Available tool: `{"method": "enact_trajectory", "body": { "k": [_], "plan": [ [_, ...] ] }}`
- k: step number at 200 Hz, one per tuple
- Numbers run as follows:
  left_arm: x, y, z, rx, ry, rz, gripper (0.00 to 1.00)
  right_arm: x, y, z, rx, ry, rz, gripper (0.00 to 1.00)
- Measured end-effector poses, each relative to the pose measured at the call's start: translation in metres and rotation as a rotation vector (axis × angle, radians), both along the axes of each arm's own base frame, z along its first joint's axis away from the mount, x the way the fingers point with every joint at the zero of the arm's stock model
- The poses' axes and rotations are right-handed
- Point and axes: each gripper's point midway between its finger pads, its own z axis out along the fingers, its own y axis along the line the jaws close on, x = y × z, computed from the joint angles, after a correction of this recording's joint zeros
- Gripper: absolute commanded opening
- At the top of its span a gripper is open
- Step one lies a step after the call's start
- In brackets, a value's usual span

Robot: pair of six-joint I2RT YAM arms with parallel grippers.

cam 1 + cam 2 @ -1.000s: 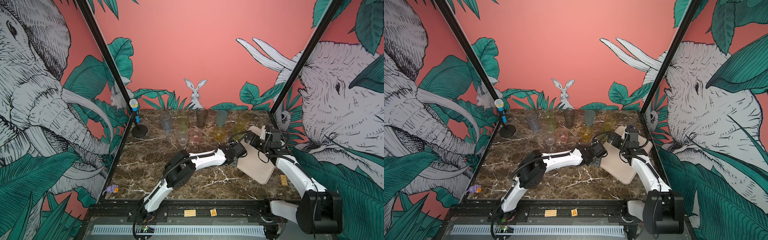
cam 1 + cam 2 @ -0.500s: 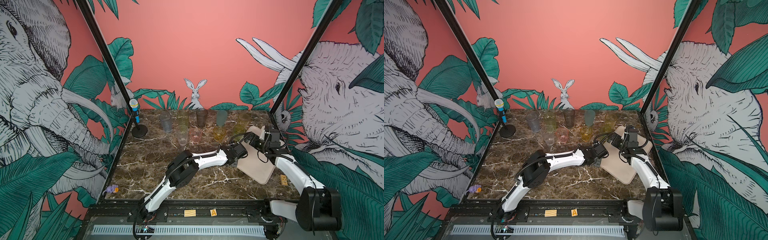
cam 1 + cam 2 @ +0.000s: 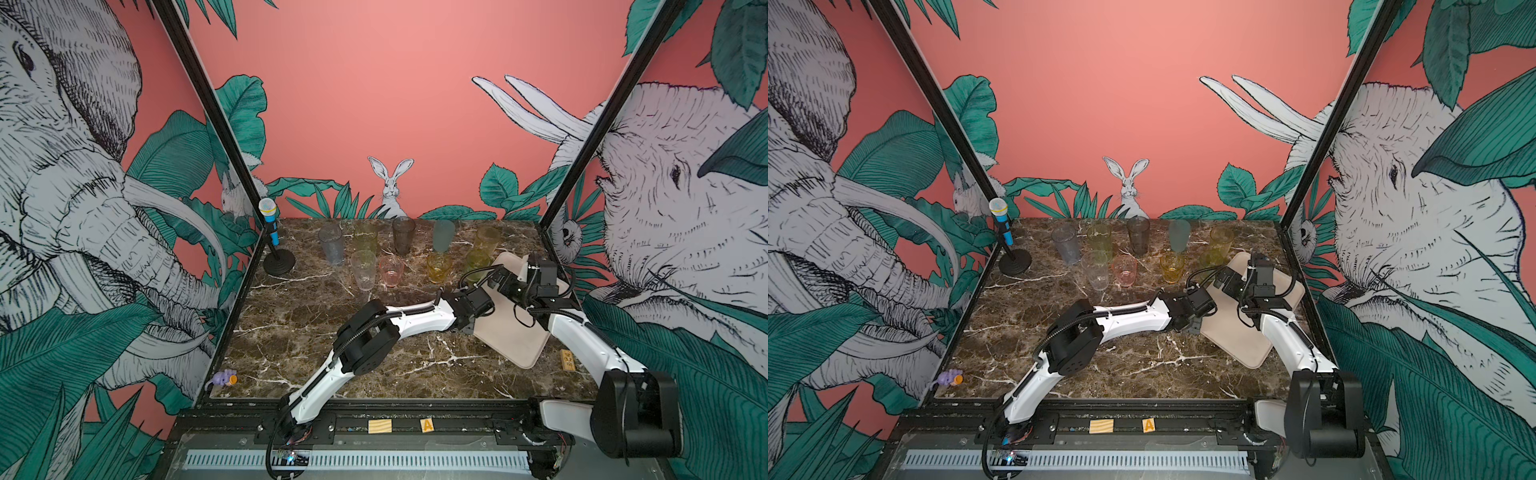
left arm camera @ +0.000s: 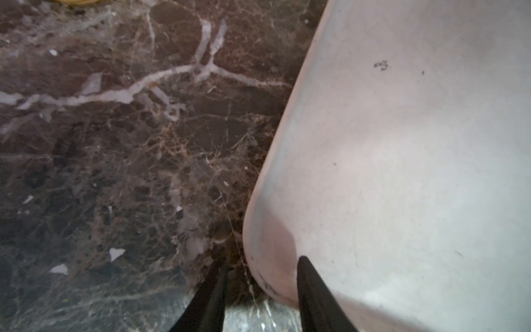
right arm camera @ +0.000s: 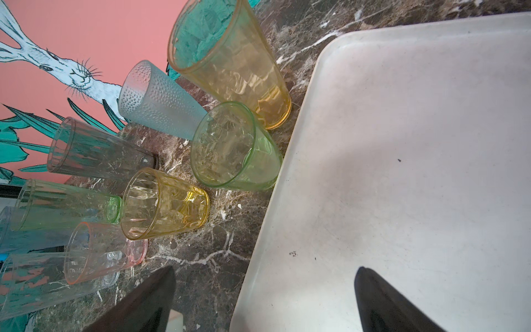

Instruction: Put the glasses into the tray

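The left claw [image 4: 263, 261] straddles the tray [image 3: 511, 332] rim and the right claw hangs above the tray, jaws apart; the tray lies by the bench's [image 3: 311, 324] right edge. Shifting it may topple the green glass [image 5: 235, 146] just beside it.

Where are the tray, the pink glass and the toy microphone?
tray [image 3: 511, 345]: a top view, bare floor near its front corner.
pink glass [image 3: 390, 272]: a top view, side wall.
toy microphone [image 3: 273, 232]: a top view, blue handle.

Twin high front views over the whole table [image 3: 316, 332]; both wrist views close above the tray [image 4: 402, 172].
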Motion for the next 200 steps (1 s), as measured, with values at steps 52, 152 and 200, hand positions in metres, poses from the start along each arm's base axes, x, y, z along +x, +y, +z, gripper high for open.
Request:
{"method": "enact_trajectory", "body": {
  "k": [52, 152, 200],
  "plan": [
    [0.009, 0.006, -0.005, -0.025, 0.004, 0.032, 0.28, 0.003, 0.001, -0.006, 0.010, 0.009, -0.001, 0.99],
    [0.015, 0.040, -0.004, -0.008, 0.023, 0.096, 0.06, 0.004, 0.002, -0.007, 0.023, 0.013, 0.000, 0.99],
    [0.018, 0.062, -0.004, 0.013, 0.034, 0.117, 0.02, 0.004, 0.002, -0.007, 0.024, 0.013, 0.000, 0.99]
  ]
}}
